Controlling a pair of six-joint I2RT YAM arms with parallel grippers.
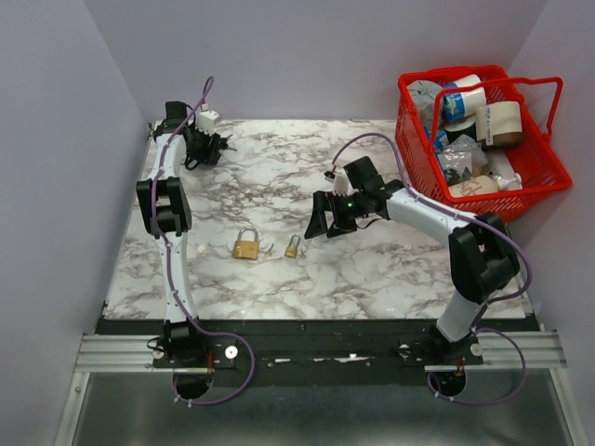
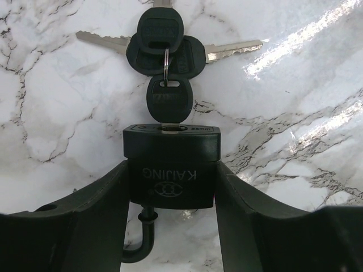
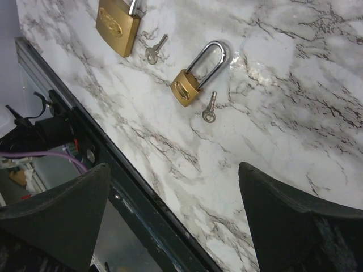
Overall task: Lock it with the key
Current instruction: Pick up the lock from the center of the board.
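Clamping black padlock (image 2: 171,167) in left end effector (image 2: 170,184), key (image 2: 168,101) seated in keyway — right end effector (image 3: 173,218) wide, well apart. Pinch key head squarely; turn without tilting.

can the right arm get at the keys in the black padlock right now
Probably, at a stretch: the keys stick out of the black padlock beyond the left fingers, uncovered. But they sit in the far left corner, well off from the right fingers.
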